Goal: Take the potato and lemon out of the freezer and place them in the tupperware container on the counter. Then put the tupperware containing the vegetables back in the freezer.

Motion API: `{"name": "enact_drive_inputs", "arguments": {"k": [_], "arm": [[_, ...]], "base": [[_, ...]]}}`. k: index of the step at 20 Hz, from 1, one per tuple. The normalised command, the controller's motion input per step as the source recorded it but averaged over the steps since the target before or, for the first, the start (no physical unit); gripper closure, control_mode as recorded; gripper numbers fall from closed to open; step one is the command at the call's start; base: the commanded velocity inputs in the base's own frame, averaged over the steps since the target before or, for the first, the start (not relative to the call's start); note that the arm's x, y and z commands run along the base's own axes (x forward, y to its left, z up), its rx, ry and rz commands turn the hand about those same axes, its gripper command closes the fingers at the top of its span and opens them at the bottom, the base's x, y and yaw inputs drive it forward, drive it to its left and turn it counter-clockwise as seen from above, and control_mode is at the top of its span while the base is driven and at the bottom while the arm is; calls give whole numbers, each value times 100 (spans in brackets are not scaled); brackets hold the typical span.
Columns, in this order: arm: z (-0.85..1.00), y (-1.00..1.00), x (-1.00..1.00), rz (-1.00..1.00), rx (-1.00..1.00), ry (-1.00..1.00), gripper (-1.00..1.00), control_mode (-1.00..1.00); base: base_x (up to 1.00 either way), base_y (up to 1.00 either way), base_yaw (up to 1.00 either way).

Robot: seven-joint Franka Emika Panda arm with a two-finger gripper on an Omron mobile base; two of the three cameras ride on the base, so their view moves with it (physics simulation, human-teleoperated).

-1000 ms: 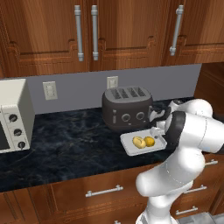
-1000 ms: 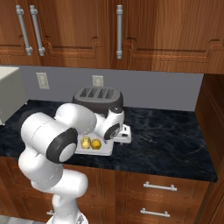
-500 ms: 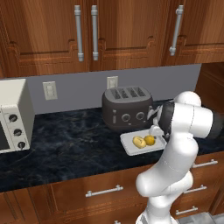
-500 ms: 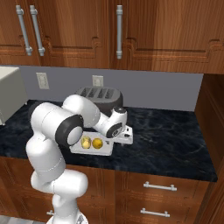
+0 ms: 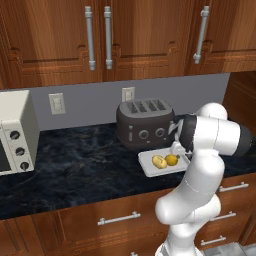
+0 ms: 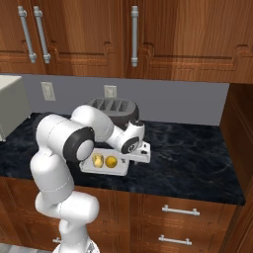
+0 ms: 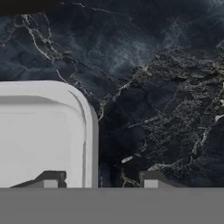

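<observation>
The tupperware container (image 5: 148, 167) sits on the counter (image 5: 85, 170), just in front of the toaster (image 5: 146, 125), with the potato (image 5: 159, 161) and the lemon (image 5: 172, 159) lying side by side inside it, the potato to the left in the left base view. In the right base view the tray (image 6: 101, 169) shows below the forearm, the potato (image 6: 98, 160) and lemon (image 6: 111, 161) close together.

The counter is a dark blue-black marbled stone slab running the width of the room, with pale veins plain in the hand view (image 7: 166, 96). Reddish-brown wall cabinets (image 5: 125, 35) with long silver handles hang above it, and base cabinets (image 5: 100, 220) with silver bar pulls stand beneath. A grey backsplash (image 5: 90, 102) carries two white wall outlets (image 5: 56, 103). A cream microwave (image 5: 12, 132) with three round knobs stands at the left end of the counter. No writing can be read on the appliances.

The white arm (image 5: 200, 170) bends over the right end of the tray. The gripper (image 7: 100, 179) points down at the tray's rounded corner: one fingertip (image 7: 50, 178) stands over the white tray floor, the other over the stone, so the low rim (image 7: 89, 131) lies between them. The jaws are apart; whether they press the rim cannot be told.
</observation>
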Motion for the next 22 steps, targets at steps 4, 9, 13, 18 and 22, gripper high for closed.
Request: {"name": "enact_drive_inputs", "arguments": {"k": [4, 9, 13, 18, 22], "arm": [[-12, 35, -50, -3, 0, -3, 100, -100], [2, 31, -38, -4, 0, -3, 100, -100], [48, 10, -27, -10, 0, -4, 100, -100], [85, 1, -13, -29, 4, -1, 100, -100], [94, 0, -24, -19, 8, 0, 100, -100]], "base": [[0, 0, 0], [0, 0, 0], [0, 0, 0], [0, 0, 0], [0, 0, 0]]}}
